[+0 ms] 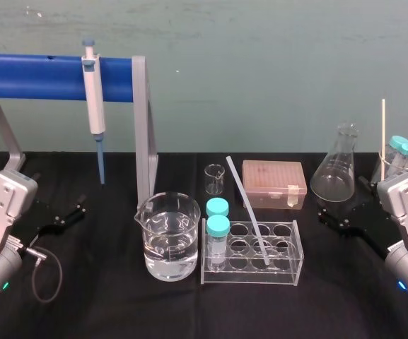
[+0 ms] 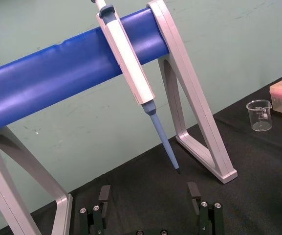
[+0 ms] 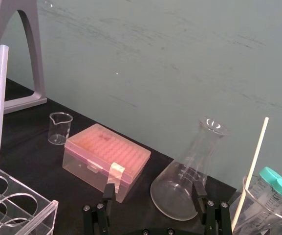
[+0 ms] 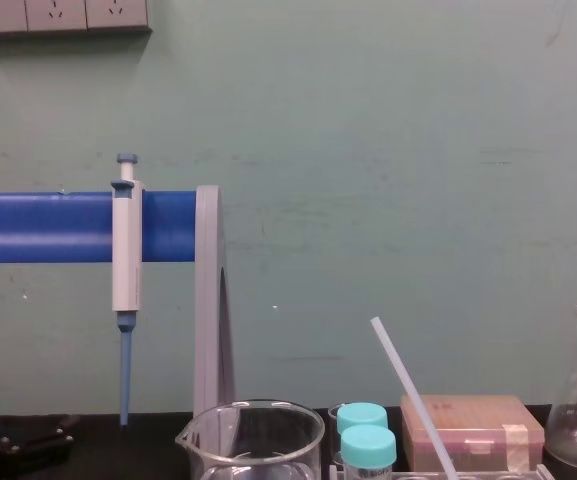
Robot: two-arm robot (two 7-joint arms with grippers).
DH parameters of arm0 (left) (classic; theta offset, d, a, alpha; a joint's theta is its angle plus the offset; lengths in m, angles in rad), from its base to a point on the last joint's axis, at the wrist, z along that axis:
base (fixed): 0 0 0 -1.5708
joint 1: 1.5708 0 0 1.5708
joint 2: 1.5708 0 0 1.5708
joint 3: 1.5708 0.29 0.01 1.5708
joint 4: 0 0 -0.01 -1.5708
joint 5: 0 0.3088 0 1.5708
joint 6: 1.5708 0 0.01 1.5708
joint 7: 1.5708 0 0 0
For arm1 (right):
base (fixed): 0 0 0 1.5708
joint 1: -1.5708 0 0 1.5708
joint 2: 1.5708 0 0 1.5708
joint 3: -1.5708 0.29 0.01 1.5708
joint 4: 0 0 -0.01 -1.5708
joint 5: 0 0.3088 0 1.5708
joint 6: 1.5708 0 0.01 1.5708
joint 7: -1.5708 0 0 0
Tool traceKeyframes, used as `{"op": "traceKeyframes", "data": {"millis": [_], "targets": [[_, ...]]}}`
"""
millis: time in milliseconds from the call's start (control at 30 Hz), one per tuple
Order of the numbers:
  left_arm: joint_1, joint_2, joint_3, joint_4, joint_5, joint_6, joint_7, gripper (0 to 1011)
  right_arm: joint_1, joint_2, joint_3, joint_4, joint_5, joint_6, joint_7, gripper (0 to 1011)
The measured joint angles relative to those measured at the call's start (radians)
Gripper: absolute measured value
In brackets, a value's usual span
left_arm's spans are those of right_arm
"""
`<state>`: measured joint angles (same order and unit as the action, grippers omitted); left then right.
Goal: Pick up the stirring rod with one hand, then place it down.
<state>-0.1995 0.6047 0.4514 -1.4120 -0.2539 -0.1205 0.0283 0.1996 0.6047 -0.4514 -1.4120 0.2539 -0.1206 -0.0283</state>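
Aslant, slim translucent stirring rod

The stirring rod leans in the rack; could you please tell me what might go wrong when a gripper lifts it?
1. The rod stands tilted in a hole of the rack; a sideways pull could drag or tip the rack and its vials.
2. The water beaker sits close on the rack's left; the left gripper, reaching across, could knock it. The right gripper looks to have a freer path.

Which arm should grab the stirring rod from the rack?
Right. The right gripper sits open nearer the stirring rod; the left gripper has the water beaker in its way.
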Motion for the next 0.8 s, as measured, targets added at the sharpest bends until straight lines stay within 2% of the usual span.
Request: {"op": "traceKeyframes", "data": {"millis": [800], "targets": [[0.000, 0.000, 0.000, 0.000, 0.000, 0.000, 0.000, 1000, 0.000, 0.000, 0.000, 0.000, 0.000, 0.000, 0.000, 1000]]}}
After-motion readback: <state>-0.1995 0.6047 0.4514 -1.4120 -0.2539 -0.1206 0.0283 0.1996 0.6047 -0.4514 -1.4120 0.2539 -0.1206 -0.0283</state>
